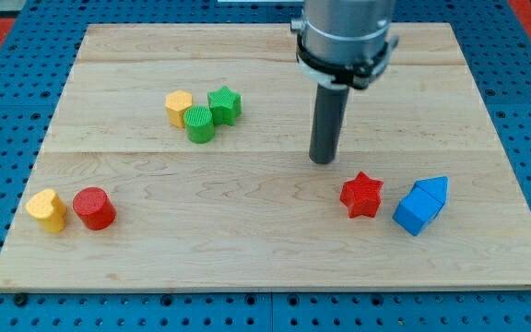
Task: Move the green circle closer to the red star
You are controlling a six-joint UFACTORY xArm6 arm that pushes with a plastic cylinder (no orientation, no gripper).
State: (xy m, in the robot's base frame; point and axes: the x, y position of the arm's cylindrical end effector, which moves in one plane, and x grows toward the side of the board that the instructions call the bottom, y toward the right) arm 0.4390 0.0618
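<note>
No jaws fitted; green circle [200,124], likely light, rigid, free-sliding on desk [247,240], takes my tip [323,160] at its 10 o'clock face, toward red star [362,195].

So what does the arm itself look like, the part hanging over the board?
No pincer here. The arm's end is a wide grey metal cylinder with a black ring clamp around its lower edge. Below it hangs a straight dark rod, round and smooth, narrower than the cylinder, ending at my tip, which sits above and left of the red star. No cables or markings are visible.
</note>
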